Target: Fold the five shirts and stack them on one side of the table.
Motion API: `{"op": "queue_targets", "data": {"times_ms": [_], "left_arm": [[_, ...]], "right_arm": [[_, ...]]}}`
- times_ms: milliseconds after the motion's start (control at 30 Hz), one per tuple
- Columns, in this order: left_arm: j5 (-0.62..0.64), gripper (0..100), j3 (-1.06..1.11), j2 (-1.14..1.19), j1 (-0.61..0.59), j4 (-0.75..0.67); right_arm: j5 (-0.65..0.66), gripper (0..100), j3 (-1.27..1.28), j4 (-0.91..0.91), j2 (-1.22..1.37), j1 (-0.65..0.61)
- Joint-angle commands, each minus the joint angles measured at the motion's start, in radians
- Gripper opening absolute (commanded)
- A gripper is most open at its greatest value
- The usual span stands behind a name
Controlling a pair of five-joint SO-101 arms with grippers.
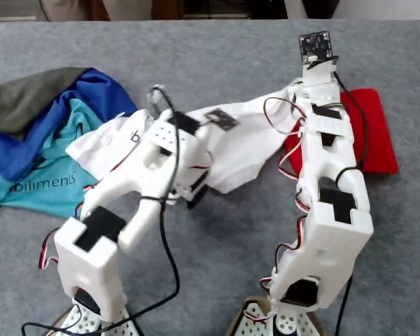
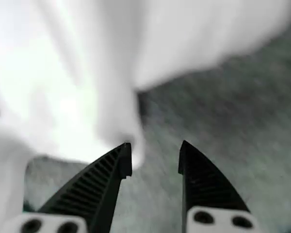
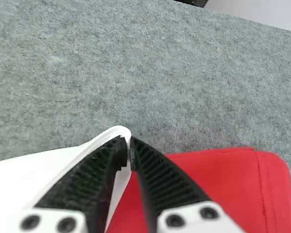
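Right pincer [image 3: 128,144] pinches the crumpled white cloth shirt [image 1: 245,143] over a folded red shirt [image 1: 375,133]. Left pincer [image 2: 156,153] spread at the white hem; dark-lettered teal shirt [image 1: 45,185] at nine o'clock.

Bright even light; soft shadows; glare on white shirt [image 2: 87,73].

Plain grey table [image 1: 224,231] — white shirt [image 1: 245,143], red shirt [image 1: 374,133], blue shirt [image 1: 91,98], teal shirt [image 1: 49,182], grey-green shirt [image 1: 28,105].
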Motion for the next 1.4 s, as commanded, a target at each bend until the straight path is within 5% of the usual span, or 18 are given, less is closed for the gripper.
{"op": "queue_targets", "data": {"times_ms": [0,367,833,933,1367], "left_arm": [[0.052,17,0.015,0.054,-0.06,-0.097],[0.166,17,-0.247,0.216,-0.321,-0.069],[0.109,16,-0.302,0.292,-0.308,-0.009],[0.11,5,-0.333,0.292,-0.31,0.014],[0.112,2,-0.75,0.291,-0.299,0.417]], "right_arm": [[0.009,0.2,-0.053,0.003,-0.005,-0.016],[0.009,0.2,-0.056,0.003,0.002,-0.016],[0.041,0.2,-0.062,0.003,0.015,-0.018],[0.041,0.2,-0.062,0.003,0.015,-0.018],[0.043,0.2,-0.062,0.003,0.015,-0.018]]}}
